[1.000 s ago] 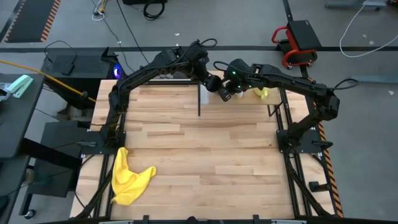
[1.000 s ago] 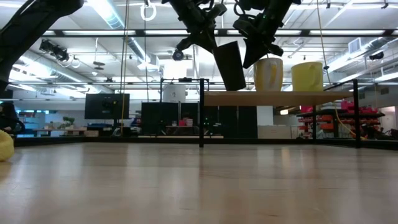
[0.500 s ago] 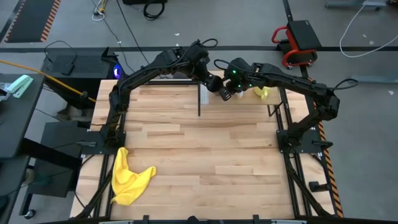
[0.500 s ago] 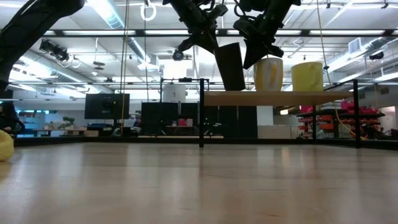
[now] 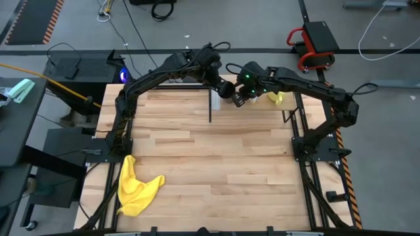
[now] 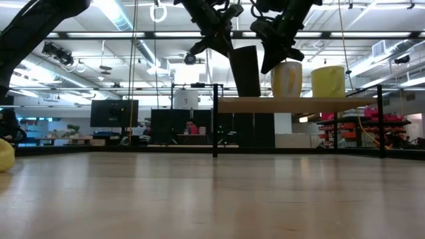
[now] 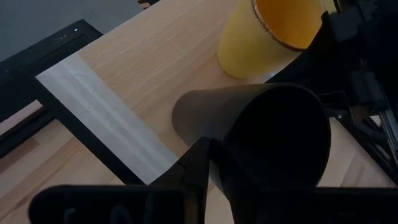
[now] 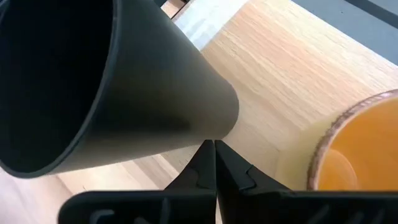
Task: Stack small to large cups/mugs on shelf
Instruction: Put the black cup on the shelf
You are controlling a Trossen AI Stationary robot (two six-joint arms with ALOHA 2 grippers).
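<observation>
The tall black cup (image 6: 245, 70) stands slightly tilted at the left end of the shelf (image 6: 299, 104), its base at the board or just above it. My left gripper (image 6: 222, 41) is nearly shut on the cup's rim from above. My right gripper (image 8: 214, 144) is shut, its tips at the cup's right wall. The orange mug (image 6: 287, 78) with a white handle stands on the shelf just right of the cup. The yellow-green mug (image 6: 329, 81) stands farther right on the shelf. In the high view both grippers (image 5: 230, 93) meet over the shelf at the table's far edge. My left gripper holds the black cup by its rim (image 7: 214, 155), one finger (image 7: 196, 165) outside the wall; the other finger is lost in the dark of the cup's mouth. It comes slanting down from the upper left. The cup hangs nearly upright, its base toward the shelf board. My right gripper has its shut fingertips (image 8: 211, 149) against the cup's outer wall (image 8: 205, 127), toward the base, coming from the right and above; whether they truly touch I cannot tell.
The shelf's white end panel (image 7: 93, 102) and a black post (image 6: 214, 119) stand at the shelf's left end, close under the cup. A yellow cloth (image 5: 134, 187) lies near the table's near-left corner. The broad tabletop (image 5: 210, 164) lies in front of the shelf.
The black cup has tipped slightly toward upright over the shelf's left end. Both grippers have stayed at it and have barely shifted.
</observation>
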